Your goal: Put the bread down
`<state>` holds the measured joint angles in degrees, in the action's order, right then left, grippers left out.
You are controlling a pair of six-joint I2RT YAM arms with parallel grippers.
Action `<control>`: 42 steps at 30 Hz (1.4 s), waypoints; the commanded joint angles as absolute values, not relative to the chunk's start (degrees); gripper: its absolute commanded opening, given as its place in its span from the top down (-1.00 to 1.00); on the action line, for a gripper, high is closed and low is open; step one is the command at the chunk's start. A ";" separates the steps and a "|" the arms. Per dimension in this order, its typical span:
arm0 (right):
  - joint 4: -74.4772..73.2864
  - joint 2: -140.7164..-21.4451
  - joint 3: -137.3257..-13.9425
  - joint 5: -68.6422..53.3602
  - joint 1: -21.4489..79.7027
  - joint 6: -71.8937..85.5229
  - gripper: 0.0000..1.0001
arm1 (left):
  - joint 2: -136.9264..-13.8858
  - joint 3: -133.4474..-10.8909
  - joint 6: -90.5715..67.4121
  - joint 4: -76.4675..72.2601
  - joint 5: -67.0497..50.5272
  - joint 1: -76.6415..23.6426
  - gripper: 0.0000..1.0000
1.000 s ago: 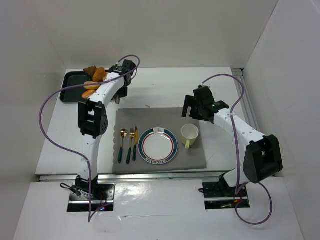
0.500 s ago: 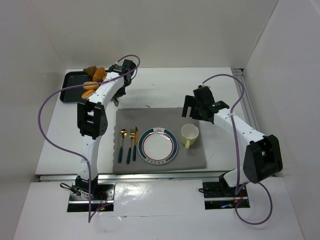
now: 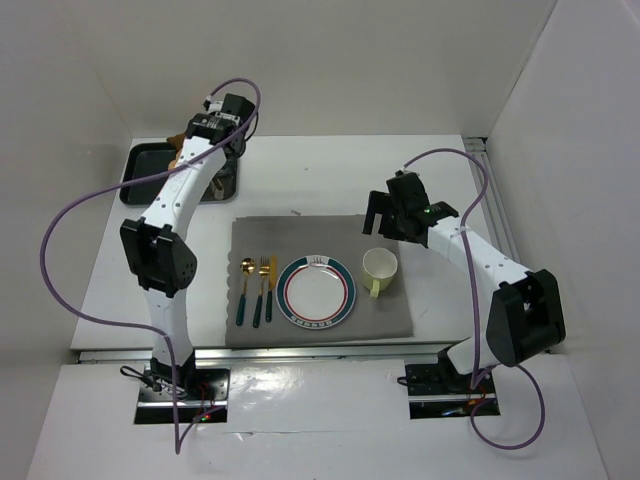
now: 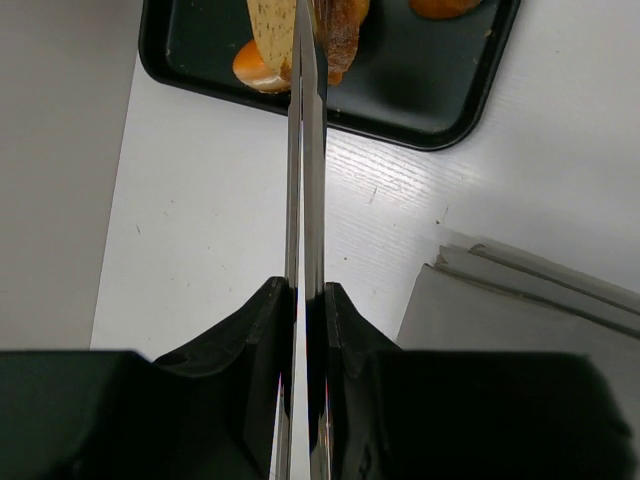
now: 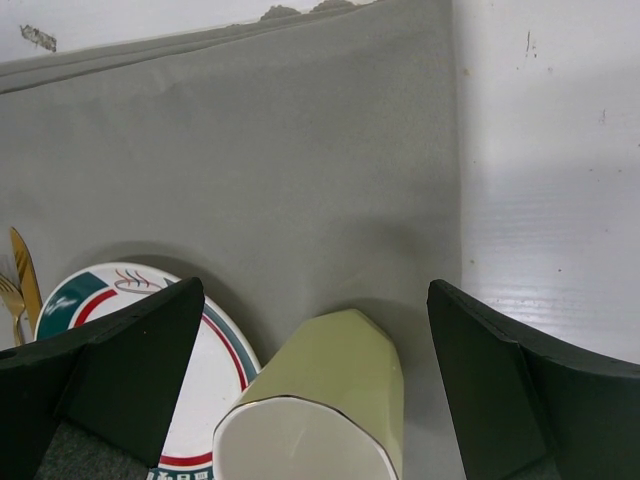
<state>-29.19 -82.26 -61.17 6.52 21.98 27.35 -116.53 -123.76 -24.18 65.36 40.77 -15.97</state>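
Note:
A bread slice (image 4: 268, 25) with a pale speckled face lies in the black tray (image 4: 420, 90) at the back left, beside a dark pastry (image 4: 343, 30) and an orange bun (image 4: 255, 72). My left gripper (image 4: 307, 290) is shut on metal tongs (image 4: 306, 150), whose blades run together out to the bread slice; their tips leave the frame's top. In the top view the left gripper (image 3: 226, 135) hangs over the tray (image 3: 145, 165) and hides most of the food. My right gripper (image 5: 312, 290) is open and empty above the green cup (image 5: 330, 390); in the top view it (image 3: 385, 215) stays behind the cup.
A grey mat (image 3: 320, 235) holds a striped plate (image 3: 316, 292), the green cup (image 3: 379, 266) to its right, and a spoon, fork and knife (image 3: 255, 290) to its left. A second bun (image 4: 445, 8) sits in the tray. White walls enclose the table.
My left arm has swung left and back with the tongs, from the tray's near right edge to over the tray, now covering the food. The right arm has not moved.

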 commanded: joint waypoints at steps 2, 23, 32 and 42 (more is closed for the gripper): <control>-27.33 -81.39 -63.54 6.06 22.32 26.81 -1.00 | -111.45 -123.84 -24.43 65.30 40.35 -17.57 1.00; -33.74 -70.84 -65.74 20.39 22.32 25.75 -1.00 | -81.56 -99.24 -50.44 76.91 34.80 -64.50 1.00; -37.09 -67.42 -66.97 24.08 22.32 26.81 -1.00 | -85.95 -91.34 -56.87 71.90 31.82 -72.77 1.00; -37.62 -67.41 -66.45 24.08 22.32 26.81 -1.00 | -93.24 -88.59 -57.84 67.94 30.51 -74.53 1.00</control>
